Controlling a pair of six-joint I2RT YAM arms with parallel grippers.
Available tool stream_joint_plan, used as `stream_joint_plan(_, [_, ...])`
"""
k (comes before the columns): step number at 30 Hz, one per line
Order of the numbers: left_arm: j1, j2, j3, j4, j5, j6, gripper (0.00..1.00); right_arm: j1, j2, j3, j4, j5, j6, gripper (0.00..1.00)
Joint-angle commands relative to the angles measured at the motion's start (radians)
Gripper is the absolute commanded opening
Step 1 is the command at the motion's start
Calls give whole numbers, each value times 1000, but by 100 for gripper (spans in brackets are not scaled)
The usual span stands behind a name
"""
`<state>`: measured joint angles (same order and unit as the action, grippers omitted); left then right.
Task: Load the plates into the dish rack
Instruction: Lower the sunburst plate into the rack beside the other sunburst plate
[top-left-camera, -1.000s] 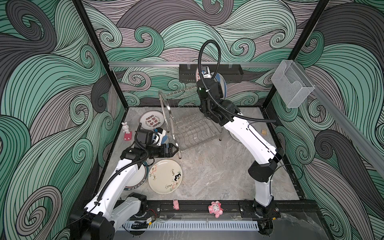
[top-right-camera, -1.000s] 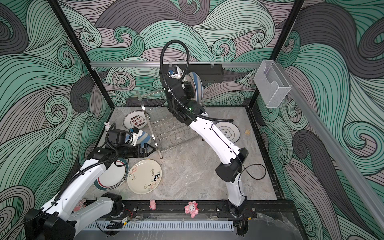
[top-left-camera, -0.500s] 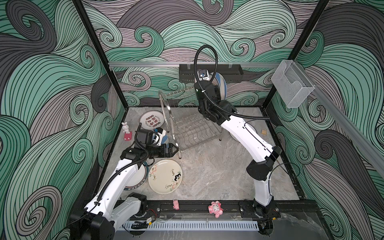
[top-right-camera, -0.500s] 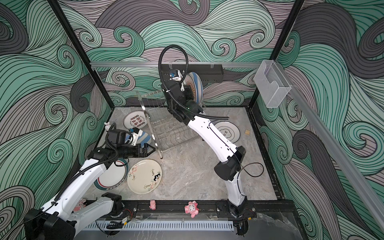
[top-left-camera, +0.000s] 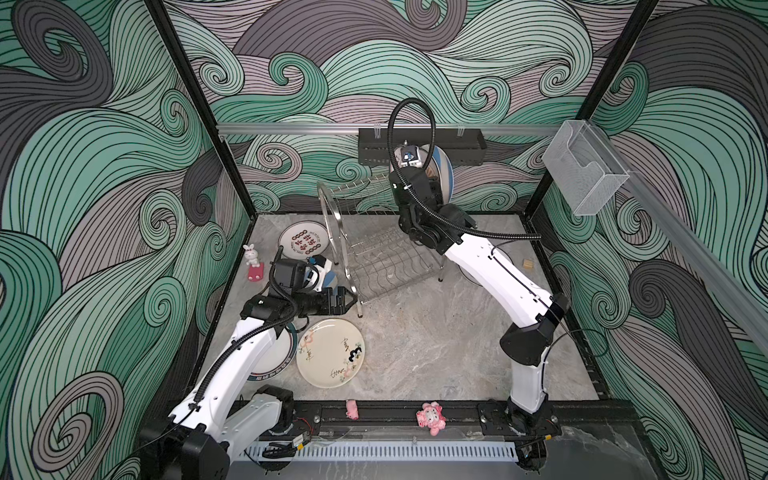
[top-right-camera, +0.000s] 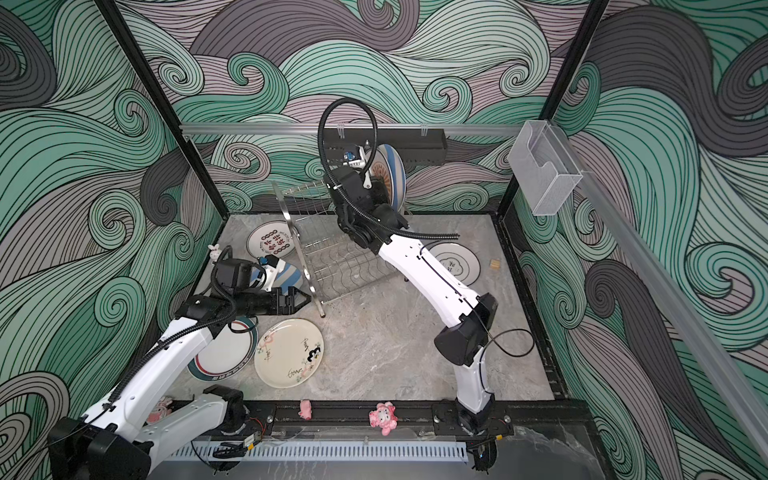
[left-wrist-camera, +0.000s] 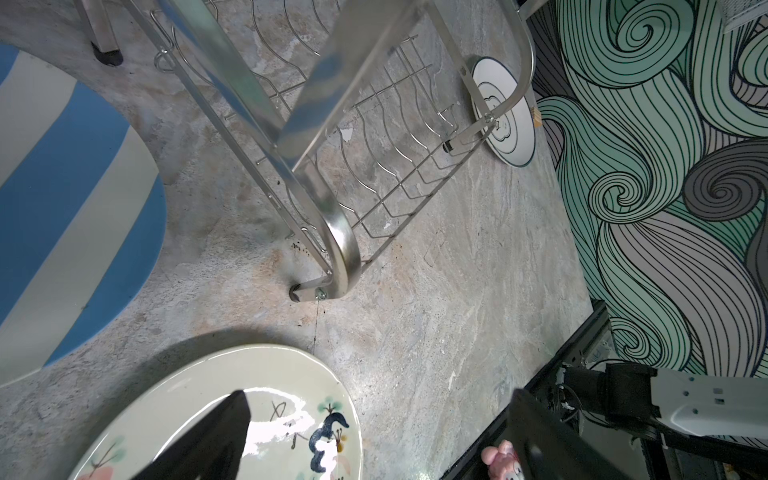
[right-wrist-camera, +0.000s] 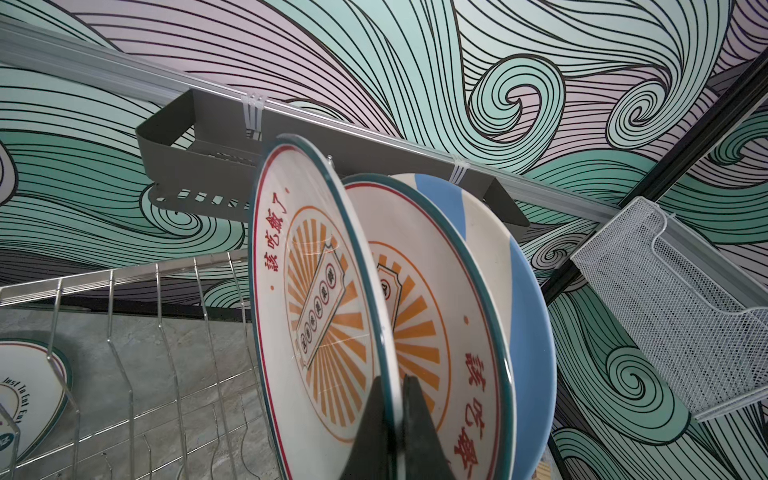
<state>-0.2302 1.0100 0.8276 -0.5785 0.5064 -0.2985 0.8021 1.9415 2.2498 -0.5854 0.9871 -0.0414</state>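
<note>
My right gripper (right-wrist-camera: 392, 380) is shut on the rim of an orange sunburst plate (right-wrist-camera: 316, 291), held upright over the dish rack's (top-left-camera: 382, 266) upper tier. Right behind it stand a second sunburst plate (right-wrist-camera: 436, 332) and a blue-white striped plate (right-wrist-camera: 519, 311). I cannot tell whether the held plate rests on the wires. My left gripper (top-left-camera: 351, 300) hangs open and empty by the rack's front foot, above the cream plate (top-left-camera: 330, 353). Flat on the table lie a striped plate (top-left-camera: 330, 278), a red-black character plate (top-left-camera: 301, 241), a teal-rimmed plate (top-right-camera: 224, 357) and a cloud plate (top-right-camera: 455, 264).
A black perforated shelf (top-left-camera: 419, 143) hangs on the back rail just behind the racked plates. A clear box (top-left-camera: 582, 170) is fixed at the right wall. A rabbit figurine (top-left-camera: 251, 262), a small wooden block (top-left-camera: 528, 264) and pink toys (top-left-camera: 432, 417) sit round the edges.
My right wrist has come down slightly with the sunburst plate still gripped. The left arm has not moved.
</note>
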Motion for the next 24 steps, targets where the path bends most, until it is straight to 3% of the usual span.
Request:
stream_joint_plan(1, [12, -11, -1, 12, 15, 15, 99, -10, -38, -32, 12, 10, 11, 12])
stream_joint_plan(14, [12, -14, -2, 9, 15, 16, 98, -9, -67, -73, 26, 2, -15, 27])
stream_joint_plan(24, [12, -14, -3, 8, 11, 19, 99, -3, -100, -92, 43, -27, -32, 48])
